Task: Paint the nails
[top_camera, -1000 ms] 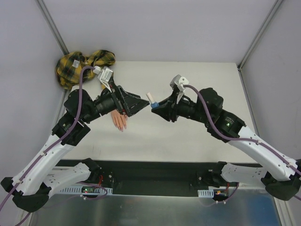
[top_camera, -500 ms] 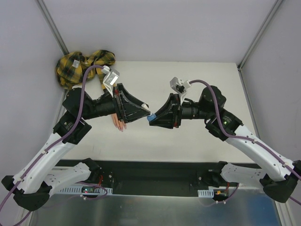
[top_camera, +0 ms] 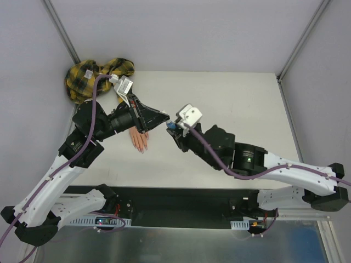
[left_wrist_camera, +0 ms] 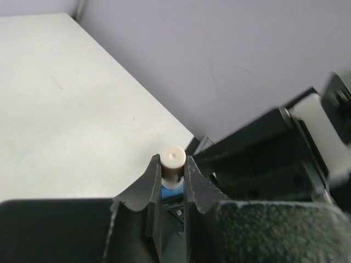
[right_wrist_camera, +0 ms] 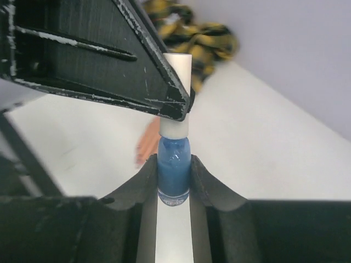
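A small blue bottle (right_wrist_camera: 174, 170) with a white cap (right_wrist_camera: 175, 125) is held in the air between both grippers. My right gripper (right_wrist_camera: 174, 164) is shut on the blue body. My left gripper (left_wrist_camera: 173, 161) is shut on the white cap (left_wrist_camera: 174, 160), with blue glass (left_wrist_camera: 171, 193) showing just below it. In the top view the two grippers meet over the table, left (top_camera: 166, 124) and right (top_camera: 171, 131). The mannequin hand (top_camera: 137, 138) lies flat under the left arm, and its nails (top_camera: 142, 148) are tiny pinkish tips pointing toward the near edge.
The yellow-black plaid sleeve (top_camera: 97, 75) is bunched in the far left corner, against the enclosure wall. The white table (top_camera: 236, 98) stretches to the right. My left gripper's finger (right_wrist_camera: 137, 66) fills the upper left of the right wrist view.
My left gripper has shut on the bottle's white cap. The right arm has swung round, its wrist camera now on top, still gripping the bottle.
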You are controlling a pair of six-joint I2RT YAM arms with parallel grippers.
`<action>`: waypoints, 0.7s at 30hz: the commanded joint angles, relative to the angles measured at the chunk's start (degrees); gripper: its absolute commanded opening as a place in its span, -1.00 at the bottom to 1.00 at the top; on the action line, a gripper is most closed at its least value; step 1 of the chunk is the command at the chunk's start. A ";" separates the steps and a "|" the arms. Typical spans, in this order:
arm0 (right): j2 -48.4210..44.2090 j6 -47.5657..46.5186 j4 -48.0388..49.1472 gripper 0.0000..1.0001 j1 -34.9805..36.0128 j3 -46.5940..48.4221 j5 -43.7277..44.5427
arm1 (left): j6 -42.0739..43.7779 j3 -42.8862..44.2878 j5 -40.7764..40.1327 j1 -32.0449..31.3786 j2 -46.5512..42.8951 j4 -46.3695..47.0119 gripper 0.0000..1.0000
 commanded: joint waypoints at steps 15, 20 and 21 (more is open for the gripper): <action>-6.36 -4.87 6.05 -1.00 -5.87 -4.38 -12.65 | -1.01 0.33 -6.26 -0.45 -0.55 -2.38 0.11; -9.70 1.44 5.00 -1.00 -11.76 -6.32 -29.58 | 0.22 0.15 -3.70 -0.36 -2.05 -1.32 0.62; -9.88 2.68 4.82 -1.00 -14.30 -6.41 -33.03 | 0.39 -0.11 -3.09 -0.28 -2.57 -0.01 0.65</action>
